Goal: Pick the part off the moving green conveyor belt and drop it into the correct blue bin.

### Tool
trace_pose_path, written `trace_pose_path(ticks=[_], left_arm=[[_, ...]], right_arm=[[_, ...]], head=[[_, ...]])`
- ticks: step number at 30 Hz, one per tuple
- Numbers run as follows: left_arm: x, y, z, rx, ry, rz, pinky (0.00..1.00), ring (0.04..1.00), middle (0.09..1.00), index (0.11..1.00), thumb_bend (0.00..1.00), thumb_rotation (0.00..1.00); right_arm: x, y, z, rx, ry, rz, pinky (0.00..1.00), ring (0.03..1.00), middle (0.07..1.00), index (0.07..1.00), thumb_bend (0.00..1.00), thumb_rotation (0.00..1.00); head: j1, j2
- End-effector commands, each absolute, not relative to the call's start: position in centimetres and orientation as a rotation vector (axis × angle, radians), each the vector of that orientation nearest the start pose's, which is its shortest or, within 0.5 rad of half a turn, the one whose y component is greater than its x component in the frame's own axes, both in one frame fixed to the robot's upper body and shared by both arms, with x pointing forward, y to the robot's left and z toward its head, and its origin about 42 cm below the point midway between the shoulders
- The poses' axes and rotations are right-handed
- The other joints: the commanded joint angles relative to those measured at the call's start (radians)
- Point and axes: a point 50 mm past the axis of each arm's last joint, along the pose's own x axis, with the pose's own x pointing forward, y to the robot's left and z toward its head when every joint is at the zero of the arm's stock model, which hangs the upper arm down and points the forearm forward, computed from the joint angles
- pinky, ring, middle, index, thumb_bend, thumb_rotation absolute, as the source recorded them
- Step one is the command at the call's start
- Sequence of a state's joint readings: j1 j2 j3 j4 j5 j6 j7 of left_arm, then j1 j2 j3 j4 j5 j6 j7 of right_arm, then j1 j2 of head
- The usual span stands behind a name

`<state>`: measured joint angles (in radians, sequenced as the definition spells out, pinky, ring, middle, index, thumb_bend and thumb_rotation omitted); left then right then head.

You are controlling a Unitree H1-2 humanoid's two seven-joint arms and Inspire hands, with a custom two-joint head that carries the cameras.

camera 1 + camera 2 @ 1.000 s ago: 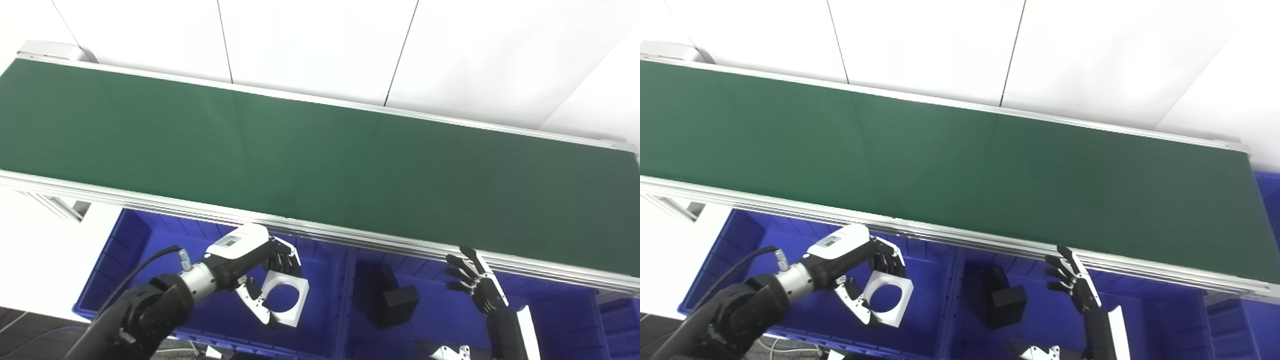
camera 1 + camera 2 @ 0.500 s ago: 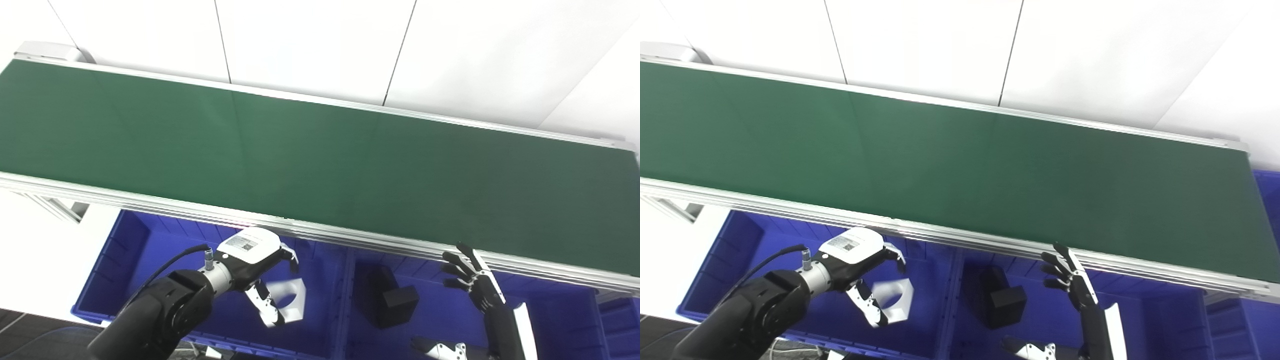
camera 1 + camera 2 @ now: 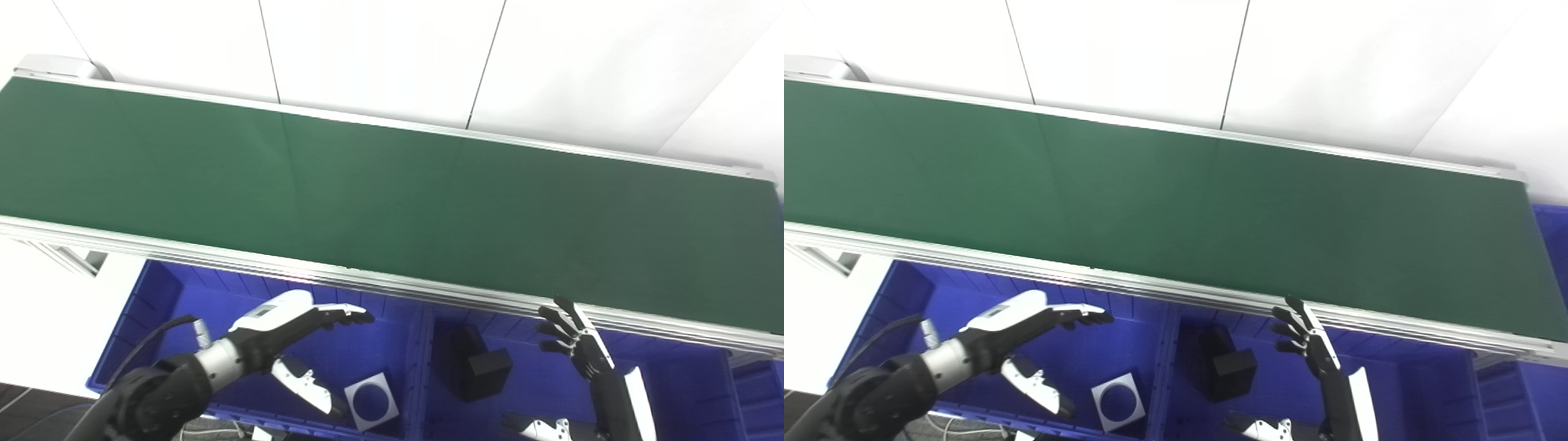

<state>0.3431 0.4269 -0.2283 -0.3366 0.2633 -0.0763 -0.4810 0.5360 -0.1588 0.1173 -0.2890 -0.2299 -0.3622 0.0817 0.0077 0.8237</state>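
Note:
The white square part with a round hole (image 3: 371, 410) lies flat on the floor of the left blue bin (image 3: 153, 318), near its right wall. My left hand (image 3: 288, 343) hovers open above that bin, fingers stretched out flat and thumb spread below, holding nothing. My right hand (image 3: 572, 344) is open with fingers spread, raised over the middle blue bin (image 3: 551, 392) just below the conveyor's near rail. The green conveyor belt (image 3: 392, 196) carries no part in view. In the right eye view the white part (image 3: 1118, 402) and left hand (image 3: 1029, 340) show the same.
A black block part (image 3: 481, 363) sits in the middle bin. The conveyor's aluminium near rail (image 3: 367, 282) runs just above both hands. A further blue bin (image 3: 1549, 245) shows at the right edge. White wall panels stand behind the belt.
My left hand opened and let go of the white square part, which fell to the floor of the left bin. The right hand barely moved.

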Motion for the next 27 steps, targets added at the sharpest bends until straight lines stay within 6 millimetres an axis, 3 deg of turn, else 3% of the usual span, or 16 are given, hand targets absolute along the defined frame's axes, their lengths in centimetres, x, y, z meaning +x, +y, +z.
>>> trace_pose_path(ticks=[1, 2, 5, 7, 11, 22, 27], left_arm=[[15.2, 25.4, 11.1, 0.483, -0.029, -0.738, 0.79, 0.859, 0.885, 0.881, 1.00, 0.49], [15.1, 25.4, 10.9, 0.461, -0.048, -0.737, 0.80, 0.868, 0.896, 0.899, 0.99, 0.46], [15.0, 25.6, 10.5, 0.350, -0.087, -0.705, 0.83, 0.888, 0.911, 0.915, 0.99, 0.42], [15.0, 25.9, 10.3, 0.282, -0.089, -0.686, 0.86, 0.908, 0.929, 0.934, 0.98, 0.39], [15.2, 26.4, 10.5, 0.222, -0.087, -0.641, 0.83, 0.915, 0.967, 0.989, 0.98, 0.35], [16.0, 26.7, 10.6, 0.147, -0.107, -0.587, 0.92, 0.974, 1.000, 1.000, 0.92, 0.29], [16.1, 27.1, 10.2, 0.136, -0.112, -0.560, 0.94, 0.983, 1.000, 1.000, 0.89, 0.27]], right_arm=[[10.4, -23.2, 10.6, -0.337, -0.120, 0.216, 0.70, 0.795, 0.854, 0.912, 0.95, 0.34], [10.4, -23.2, 10.7, -0.341, -0.116, 0.221, 0.71, 0.802, 0.860, 0.913, 0.95, 0.34], [10.4, -22.9, 10.8, -0.364, -0.095, 0.238, 0.71, 0.809, 0.868, 0.916, 0.96, 0.35], [10.4, -22.6, 10.8, -0.368, -0.077, 0.245, 0.71, 0.816, 0.876, 0.926, 0.97, 0.37], [10.3, -22.1, 10.8, -0.387, -0.058, 0.250, 0.74, 0.835, 0.888, 0.941, 0.97, 0.39], [10.9, -20.3, 11.3, -0.408, -0.041, 0.231, 0.75, 0.843, 0.882, 0.940, 0.98, 0.42], [11.0, -20.0, 11.3, -0.409, -0.023, 0.226, 0.75, 0.845, 0.879, 0.941, 0.99, 0.44]], head=[[-0.018, 0.006], [-0.018, 0.006], [-0.131, 0.015], [-0.167, 0.022], [-0.221, 0.040], [-0.320, 0.088], [-0.340, 0.091]])
